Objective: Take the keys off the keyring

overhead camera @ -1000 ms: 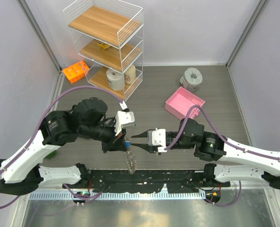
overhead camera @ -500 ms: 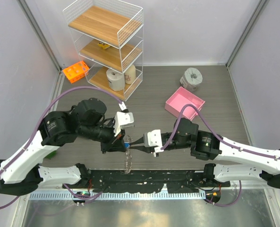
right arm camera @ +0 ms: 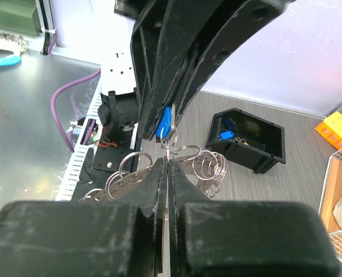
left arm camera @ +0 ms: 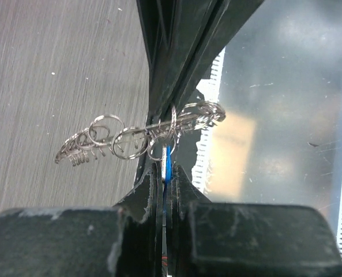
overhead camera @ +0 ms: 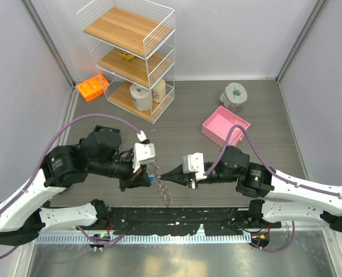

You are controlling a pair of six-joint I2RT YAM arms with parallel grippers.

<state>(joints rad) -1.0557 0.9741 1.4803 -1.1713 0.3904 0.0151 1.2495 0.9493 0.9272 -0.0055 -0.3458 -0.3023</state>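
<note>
While both arms meet in the air over the near edge of the bench (overhead camera: 217, 104), the left claw (overhead camera: 151, 178) is clamped tight on the blue key (left arm camera: 166, 163), its head pinched between the fingers. Facing it tip to tip, the right claw (overhead camera: 165, 175) is closed on the thin wire of the keyring (left arm camera: 137, 128), just beside that key. The keyring hangs between the two claws, with little silver rings bunched along it. Toward the bench's far right corner sit a pink tray (overhead camera: 225, 125) and a grey roll (overhead camera: 235, 95).
</note>
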